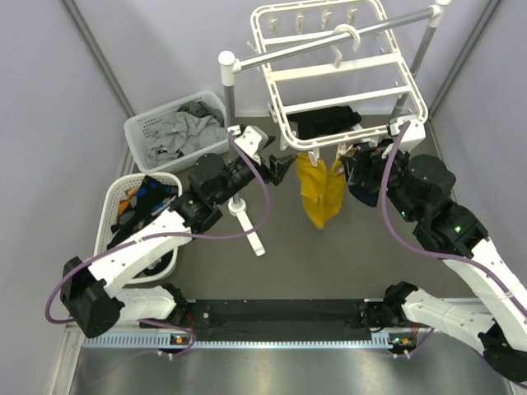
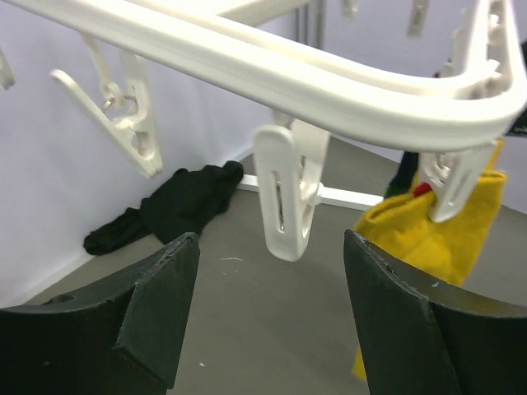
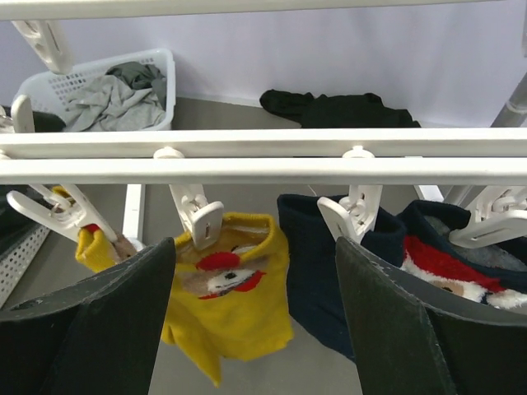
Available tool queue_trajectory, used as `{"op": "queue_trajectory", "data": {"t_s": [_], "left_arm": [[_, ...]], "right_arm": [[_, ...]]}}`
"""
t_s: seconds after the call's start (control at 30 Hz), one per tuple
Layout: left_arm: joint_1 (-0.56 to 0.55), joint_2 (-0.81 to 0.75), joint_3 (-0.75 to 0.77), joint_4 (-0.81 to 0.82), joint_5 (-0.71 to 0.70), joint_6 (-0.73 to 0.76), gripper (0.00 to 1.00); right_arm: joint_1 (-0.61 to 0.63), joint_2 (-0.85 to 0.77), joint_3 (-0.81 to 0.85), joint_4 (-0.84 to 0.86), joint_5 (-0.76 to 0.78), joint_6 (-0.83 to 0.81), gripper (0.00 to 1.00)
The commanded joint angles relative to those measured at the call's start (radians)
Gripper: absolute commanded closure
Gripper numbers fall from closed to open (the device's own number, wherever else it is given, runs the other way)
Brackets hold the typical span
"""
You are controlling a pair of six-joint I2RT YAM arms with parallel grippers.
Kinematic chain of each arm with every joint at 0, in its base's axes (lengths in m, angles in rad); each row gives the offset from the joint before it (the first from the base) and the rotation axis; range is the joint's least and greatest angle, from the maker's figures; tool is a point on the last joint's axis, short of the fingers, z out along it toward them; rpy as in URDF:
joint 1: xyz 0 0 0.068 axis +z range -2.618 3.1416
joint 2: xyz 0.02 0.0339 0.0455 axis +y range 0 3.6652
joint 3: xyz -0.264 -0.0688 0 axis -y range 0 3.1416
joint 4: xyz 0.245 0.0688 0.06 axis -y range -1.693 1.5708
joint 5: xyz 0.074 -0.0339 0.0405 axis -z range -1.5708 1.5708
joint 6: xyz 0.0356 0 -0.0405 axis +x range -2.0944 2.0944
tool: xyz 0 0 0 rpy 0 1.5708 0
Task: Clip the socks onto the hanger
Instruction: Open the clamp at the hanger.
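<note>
The white hanger [image 1: 329, 70] hangs from the grey pole. Yellow socks [image 1: 321, 191] and a navy sock [image 1: 362, 183] hang from clips on its near edge. In the right wrist view a yellow sock [image 3: 235, 296] with a red and white face and a navy sock [image 3: 317, 263] hang clipped, with another navy sock with red and white [image 3: 449, 263] to the right. My left gripper [image 2: 272, 317] is open and empty below a free white clip [image 2: 284, 193], beside a yellow sock [image 2: 445, 234]. My right gripper [image 3: 255, 325] is open and empty in front of the hung socks.
A white basket [image 1: 136, 216] at the left holds dark and multicoloured socks. Another basket [image 1: 177, 127] behind holds pale grey cloths. A black garment [image 1: 328, 122] lies on the floor under the hanger. The grey rack pole [image 1: 239, 160] with white feet stands between the arms.
</note>
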Motion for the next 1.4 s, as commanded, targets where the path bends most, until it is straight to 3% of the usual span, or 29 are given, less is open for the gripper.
{"op": "queue_trajectory", "data": {"t_s": [0.0, 0.23, 0.37, 0.5, 0.63, 0.87, 1.07, 1.37], "left_arm": [[0.047, -0.001, 0.055, 0.041, -0.02, 0.022, 0.25], [0.081, 0.028, 0.101, 0.032, 0.104, 0.019, 0.28], [0.084, 0.049, 0.121, 0.032, 0.129, 0.023, 0.37], [0.084, 0.061, 0.121, 0.055, 0.159, 0.013, 0.51], [0.084, 0.057, 0.121, 0.059, 0.173, -0.004, 0.76], [0.081, 0.035, 0.102, 0.079, 0.181, -0.087, 0.97], [0.044, 0.031, 0.088, 0.087, 0.158, -0.17, 1.0], [-0.154, 0.08, 0.096, 0.078, -0.077, -0.133, 1.0]], "right_arm": [[-0.004, -0.017, -0.007, 0.03, 0.032, -0.028, 0.23], [-0.003, -0.009, -0.004, 0.03, 0.033, -0.033, 0.22], [-0.003, -0.011, -0.001, 0.029, 0.033, -0.033, 0.22], [-0.003, -0.013, 0.015, 0.023, 0.019, -0.037, 0.22], [-0.004, -0.026, 0.041, 0.021, -0.037, -0.048, 0.22], [-0.004, -0.023, 0.162, -0.072, -0.209, -0.053, 0.22], [-0.004, 0.003, 0.289, -0.14, -0.344, 0.007, 0.21], [-0.004, 0.096, 0.387, -0.21, -0.597, 0.11, 0.22]]}}
